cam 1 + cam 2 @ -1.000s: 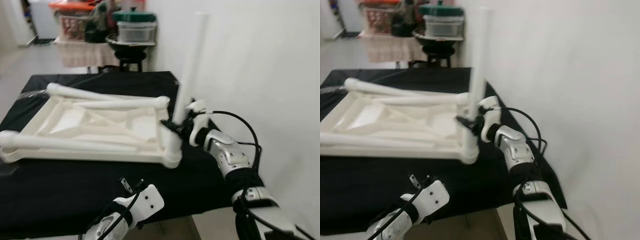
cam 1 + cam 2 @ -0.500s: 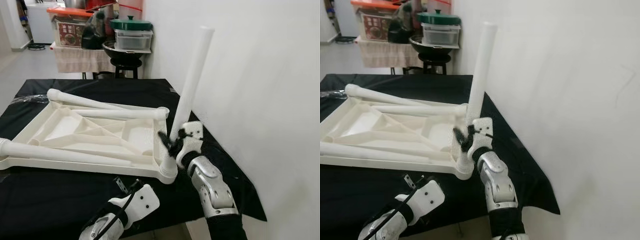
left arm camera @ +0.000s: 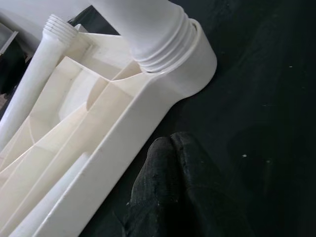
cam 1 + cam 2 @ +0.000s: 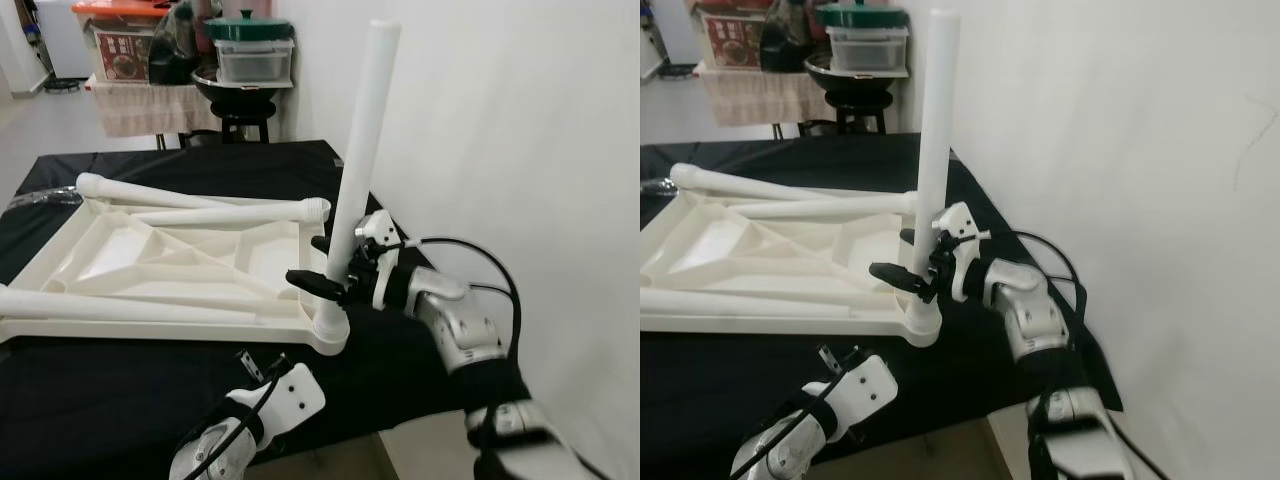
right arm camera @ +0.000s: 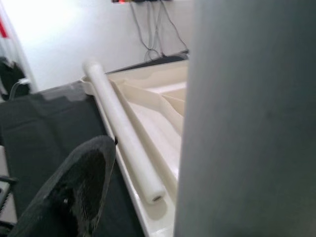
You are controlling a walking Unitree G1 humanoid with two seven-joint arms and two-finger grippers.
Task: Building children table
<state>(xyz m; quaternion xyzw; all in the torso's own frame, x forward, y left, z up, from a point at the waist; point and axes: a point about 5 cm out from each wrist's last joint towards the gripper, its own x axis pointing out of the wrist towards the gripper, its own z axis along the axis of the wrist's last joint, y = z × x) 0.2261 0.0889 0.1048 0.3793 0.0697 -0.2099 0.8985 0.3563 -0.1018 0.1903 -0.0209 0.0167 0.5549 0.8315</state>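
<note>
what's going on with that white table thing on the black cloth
The robot is putting legs on an upturned white tabletop. Its right pincer has its fingers around an upright leg seated in the near corner socket. Three more legs lie loose across the tabletop. The left pincer hangs low at the table's near edge.
</note>
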